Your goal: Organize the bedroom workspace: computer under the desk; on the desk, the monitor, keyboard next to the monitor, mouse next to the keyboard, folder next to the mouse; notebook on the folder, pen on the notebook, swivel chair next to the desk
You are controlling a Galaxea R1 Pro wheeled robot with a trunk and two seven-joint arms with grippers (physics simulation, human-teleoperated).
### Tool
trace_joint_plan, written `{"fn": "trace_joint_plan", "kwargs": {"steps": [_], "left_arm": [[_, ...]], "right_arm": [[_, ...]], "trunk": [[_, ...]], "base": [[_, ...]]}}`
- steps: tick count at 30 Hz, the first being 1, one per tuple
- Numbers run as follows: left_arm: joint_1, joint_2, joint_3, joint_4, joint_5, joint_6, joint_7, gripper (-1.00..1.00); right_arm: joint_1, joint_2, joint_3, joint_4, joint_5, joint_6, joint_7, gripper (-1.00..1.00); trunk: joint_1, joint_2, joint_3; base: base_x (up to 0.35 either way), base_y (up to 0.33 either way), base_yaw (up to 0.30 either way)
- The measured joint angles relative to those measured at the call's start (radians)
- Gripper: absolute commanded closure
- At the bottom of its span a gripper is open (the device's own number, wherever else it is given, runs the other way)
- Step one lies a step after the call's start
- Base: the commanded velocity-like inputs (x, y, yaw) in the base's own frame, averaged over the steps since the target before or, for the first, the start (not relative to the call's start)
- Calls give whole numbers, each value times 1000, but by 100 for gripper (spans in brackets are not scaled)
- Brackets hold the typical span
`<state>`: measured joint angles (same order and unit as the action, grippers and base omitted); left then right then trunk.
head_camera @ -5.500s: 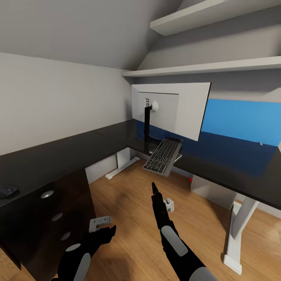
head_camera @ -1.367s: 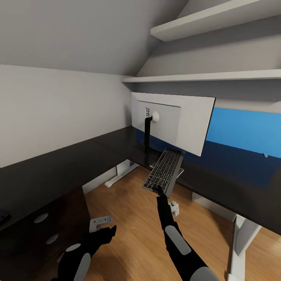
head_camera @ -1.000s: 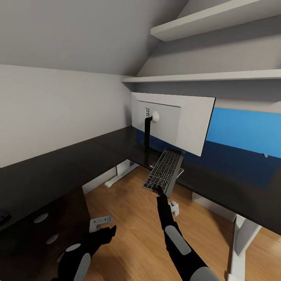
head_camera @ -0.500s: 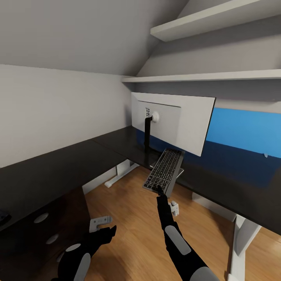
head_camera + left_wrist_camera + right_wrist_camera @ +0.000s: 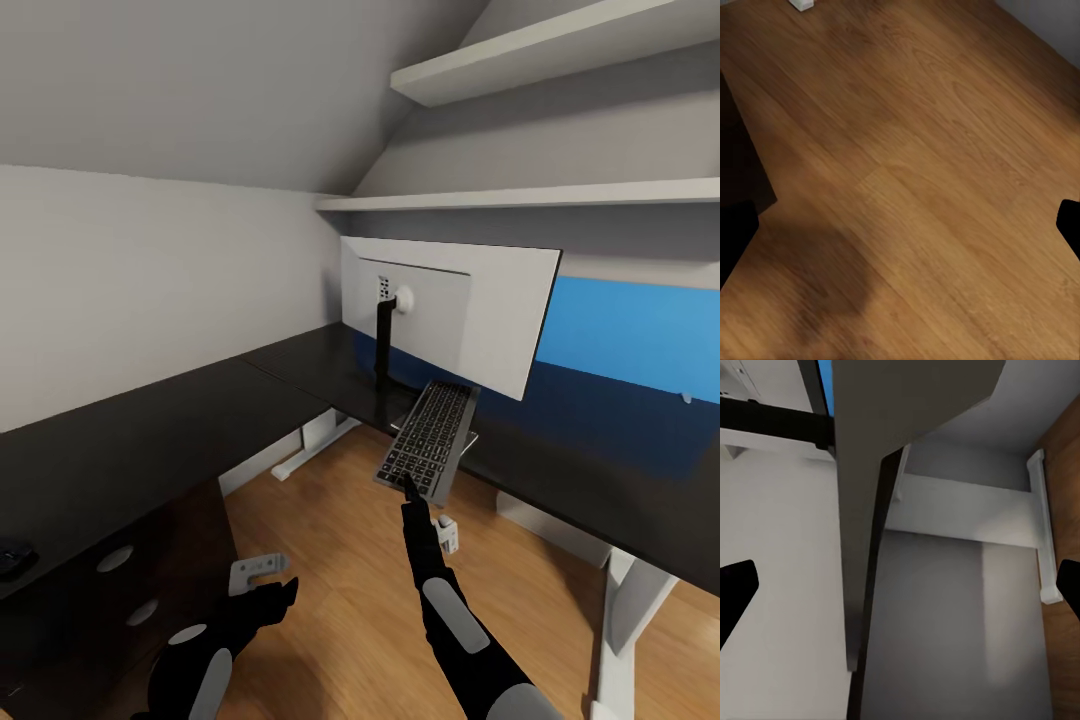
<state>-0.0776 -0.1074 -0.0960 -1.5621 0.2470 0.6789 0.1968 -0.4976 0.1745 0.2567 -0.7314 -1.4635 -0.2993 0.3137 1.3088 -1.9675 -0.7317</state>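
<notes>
1. Since half a second ago my head view has slid a little, so the whole scene sits slightly toward 3 o'clock; my arms and the keyboard (image 5: 429,441) hold the same pose.
2. The keyboard hangs half off the desk (image 5: 150,430) edge at the foot of the monitor (image 5: 450,312), its long axis running from 1 o'clock far to 7 o'clock near, the near end tilted down.
3. My right gripper (image 5: 409,490) is stretched up to the keyboard's near edge; its fingers (image 5: 735,585) stand spread wide, not clamped on anything I can see.
4. My left gripper (image 5: 262,585) hangs low over the wood floor (image 5: 915,172), fingers apart, holding nothing.
5. The mouse (image 5: 14,556) lies on the desk at 9 o'clock.
</notes>
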Motion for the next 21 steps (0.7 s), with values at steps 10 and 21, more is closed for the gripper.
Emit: {"fn": "trace_joint_plan", "kwargs": {"steps": [10, 21], "left_arm": [[0, 0, 0, 0, 0, 0, 0, -100], [0, 0, -1, 0, 1, -2, -1, -100]], "right_arm": [[0, 0, 0, 0, 0, -1, 0, -100], [0, 0, 0, 0, 0, 0, 0, -100]], "trunk": [[0, 0, 0], [0, 0, 0]], "base": [[0, 3, 0], [37, 0, 0]]}}
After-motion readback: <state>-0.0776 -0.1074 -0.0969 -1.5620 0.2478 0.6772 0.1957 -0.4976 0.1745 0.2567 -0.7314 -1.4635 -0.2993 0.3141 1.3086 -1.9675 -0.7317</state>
